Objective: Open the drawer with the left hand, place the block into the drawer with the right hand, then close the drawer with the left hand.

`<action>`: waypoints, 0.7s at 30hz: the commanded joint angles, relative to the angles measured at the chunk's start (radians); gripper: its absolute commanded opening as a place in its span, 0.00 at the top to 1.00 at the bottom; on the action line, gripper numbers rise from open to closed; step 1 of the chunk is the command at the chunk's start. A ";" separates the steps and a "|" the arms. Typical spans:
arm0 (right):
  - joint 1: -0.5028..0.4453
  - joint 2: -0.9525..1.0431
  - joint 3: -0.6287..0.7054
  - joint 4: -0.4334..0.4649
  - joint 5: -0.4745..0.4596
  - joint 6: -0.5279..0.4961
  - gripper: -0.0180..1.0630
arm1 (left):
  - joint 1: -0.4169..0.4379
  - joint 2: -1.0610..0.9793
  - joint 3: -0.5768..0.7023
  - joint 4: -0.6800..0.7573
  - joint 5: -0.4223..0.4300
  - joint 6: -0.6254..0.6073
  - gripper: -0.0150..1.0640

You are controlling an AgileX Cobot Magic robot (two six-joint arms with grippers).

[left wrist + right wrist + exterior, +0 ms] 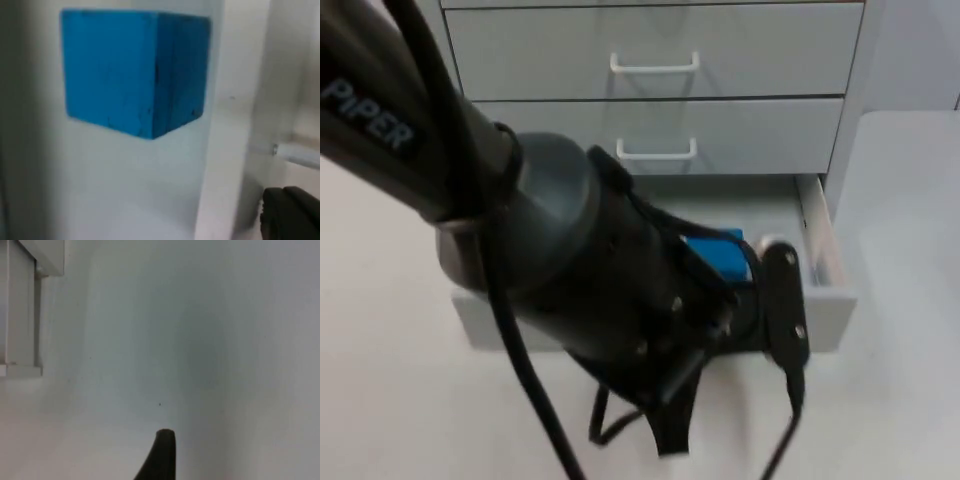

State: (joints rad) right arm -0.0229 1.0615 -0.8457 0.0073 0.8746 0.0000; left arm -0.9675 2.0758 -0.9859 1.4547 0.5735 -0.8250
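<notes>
Block (132,70) lies inside my open drawer (825,290); left claw (292,212) hangs in front of the drawer, grip unreadable; right claw (162,452) waits above bare counter (200,340).

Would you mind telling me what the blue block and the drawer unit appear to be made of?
The blue block looks like painted wood: matte, with faint grain lines and dark scuffs along its edges. The drawer unit seems to be smooth white plastic or coated board, with no visible grain; its looped handles look like white plastic or coated wire.

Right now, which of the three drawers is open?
The bottom drawer: it is pulled out, with the blue block inside. The two drawers above, top and middle, sit flush.
</notes>
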 commanded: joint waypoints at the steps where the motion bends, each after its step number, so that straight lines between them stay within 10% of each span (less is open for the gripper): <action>1: -0.002 -0.007 0.002 -0.001 -0.004 -0.009 0.27 | 0.024 -0.002 -0.018 0.089 0.079 -0.064 0.99; 8: -0.002 -0.007 0.002 -0.001 -0.008 -0.009 0.27 | 0.098 -0.002 -0.020 0.290 0.080 -0.277 0.99; 21: -0.002 -0.007 0.003 -0.007 -0.027 0.000 0.27 | 0.227 0.070 -0.164 0.290 0.048 -0.286 0.99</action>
State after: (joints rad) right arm -0.0229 1.0615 -0.8457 0.0000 0.8639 0.0000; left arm -0.7536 2.1412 -1.1327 1.7259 0.5878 -1.0916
